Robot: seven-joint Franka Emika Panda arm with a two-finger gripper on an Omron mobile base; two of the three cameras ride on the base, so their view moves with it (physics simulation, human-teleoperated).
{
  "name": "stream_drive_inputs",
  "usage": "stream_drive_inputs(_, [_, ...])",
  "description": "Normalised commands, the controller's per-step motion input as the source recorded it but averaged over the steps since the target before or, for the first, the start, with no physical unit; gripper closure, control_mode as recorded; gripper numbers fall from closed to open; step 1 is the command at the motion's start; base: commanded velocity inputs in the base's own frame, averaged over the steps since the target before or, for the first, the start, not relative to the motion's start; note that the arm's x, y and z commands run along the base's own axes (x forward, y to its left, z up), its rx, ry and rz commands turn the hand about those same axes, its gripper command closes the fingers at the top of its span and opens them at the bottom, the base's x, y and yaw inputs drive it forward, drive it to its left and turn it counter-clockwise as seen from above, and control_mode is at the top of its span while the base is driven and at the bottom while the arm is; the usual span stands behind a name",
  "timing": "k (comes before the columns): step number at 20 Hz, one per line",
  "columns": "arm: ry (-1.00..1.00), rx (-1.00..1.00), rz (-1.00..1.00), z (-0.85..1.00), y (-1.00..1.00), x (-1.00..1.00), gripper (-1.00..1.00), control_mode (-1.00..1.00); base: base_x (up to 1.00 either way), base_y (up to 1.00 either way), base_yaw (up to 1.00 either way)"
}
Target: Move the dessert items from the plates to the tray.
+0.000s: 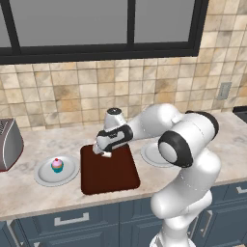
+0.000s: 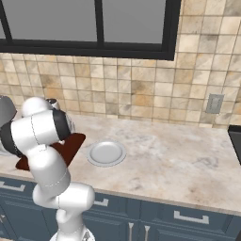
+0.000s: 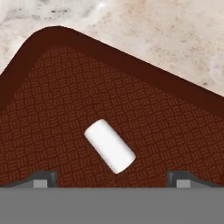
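The white arm bends forward and to its left, elbow raised, wrist turned down; the hand (image 1: 107,153) points downward with fingers (image 3: 43,179) spread wide, holding nothing.

The tray (image 3: 57,109) is dark brown with a matt basket-weave texture inside and a smooth plain rim. The little white block (image 3: 109,146) on it looks smooth and chalky. The table (image 1: 29,193) is mottled beige stone, slightly polished, and both plates (image 2: 106,153) are smooth pale grey, kinda ceramic-looking.
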Motion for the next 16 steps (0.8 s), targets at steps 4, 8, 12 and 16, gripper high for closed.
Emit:
stream_drive_inputs(4, [0.12, -0.02, -0.35, 0.30, 0.00, 0.00, -1.00, -1.00, 0.00, 0.00, 0.00])
stream_drive_inputs(8, [0.11, -0.01, -0.38, 0.18, 0.00, -0.08, -1.00, -1.00, 0.00, 0.00, 0.00])
stream_drive_inputs(12, [0.06, 0.00, -0.39, 0.01, 0.00, -0.10, -1.00, -1.00, 0.00, 0.00, 0.00])
stream_drive_inputs(16, [0.00, 0.00, -0.23, -0.02, 0.32, -0.03, -1.00, -1.00, 0.00, 0.00, 0.00])
